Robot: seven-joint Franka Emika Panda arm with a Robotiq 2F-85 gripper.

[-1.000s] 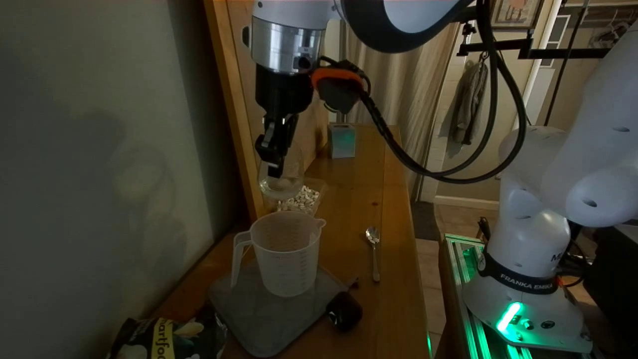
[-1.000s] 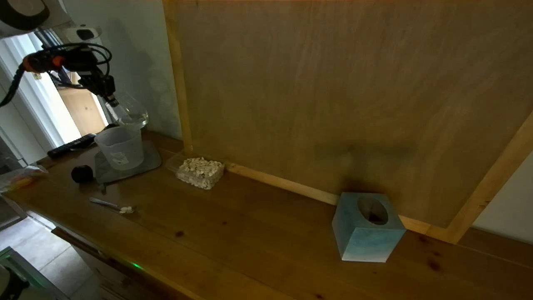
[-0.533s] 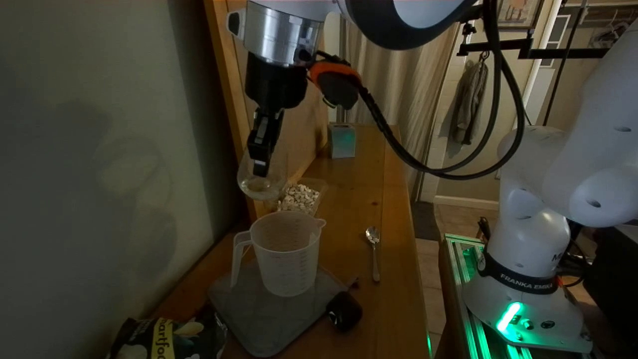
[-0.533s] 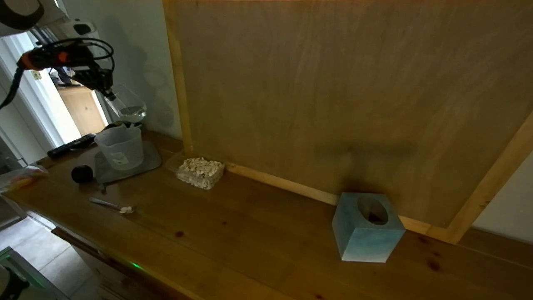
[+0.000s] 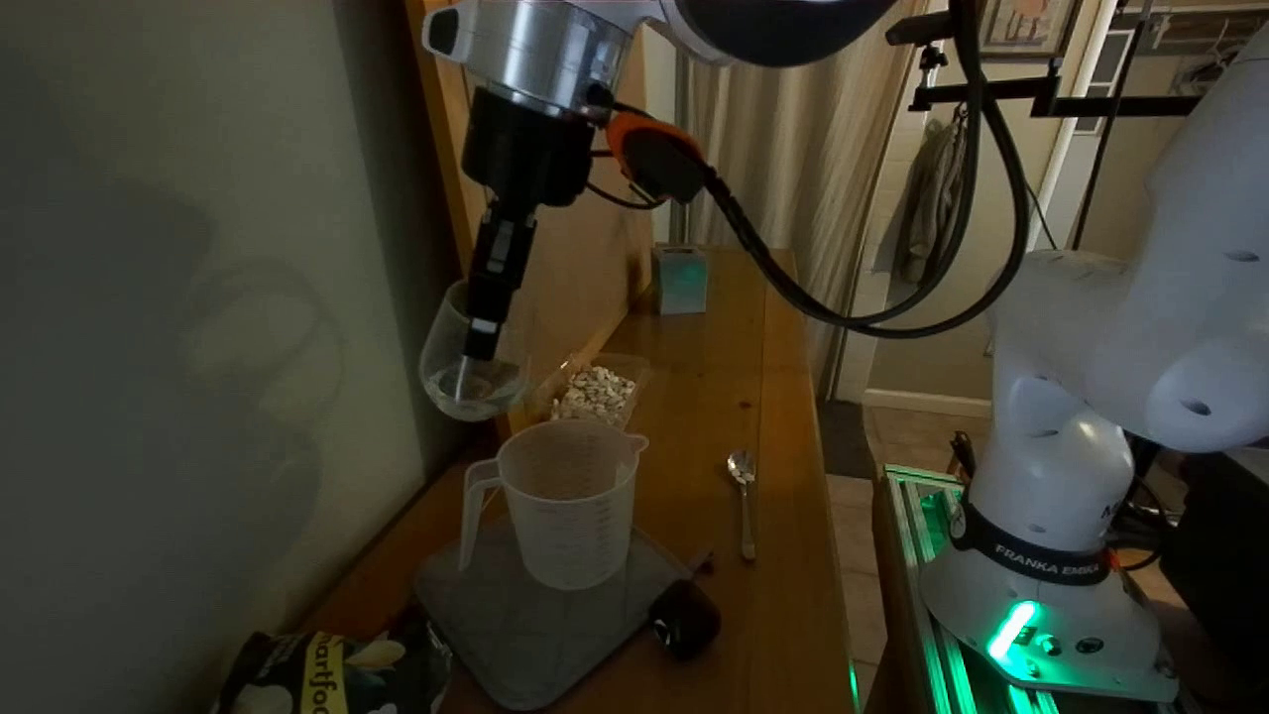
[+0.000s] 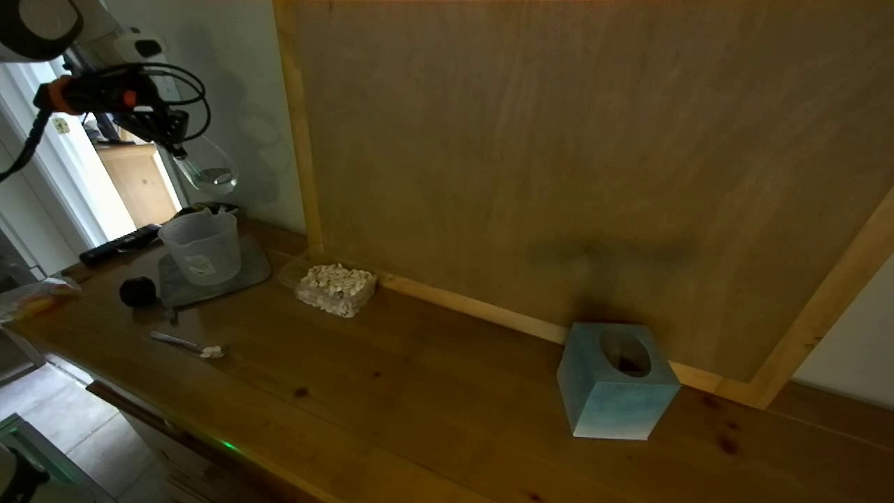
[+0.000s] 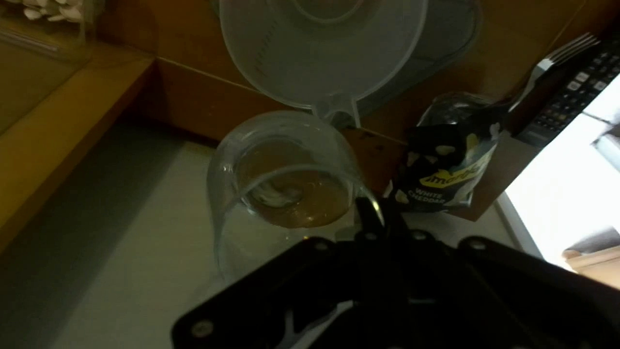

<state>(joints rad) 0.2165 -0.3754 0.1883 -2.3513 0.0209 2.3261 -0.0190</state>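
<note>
Stemless glass (image 5: pixel 474 389) hangs tilted above the counter (image 5: pixel 694 397), left of and beyond the measuring jug (image 5: pixel 570 526) in an exterior view; gripper (image 5: pixel 483 345) pinches its rim. One-sided hold may let it pivot, slopping clear liquid (image 7: pixel 315 206) out.

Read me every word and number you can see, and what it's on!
"FRANKA EMIKA" on the black band on the robot's base.
"WHITE CHEDDAR" on the snack bag.
"martf" on the bag's yellow stripe; the ends aren't clear.
Too small or blurred: markings and label on the jug, buttons on the remote, a letter above the band.
</note>
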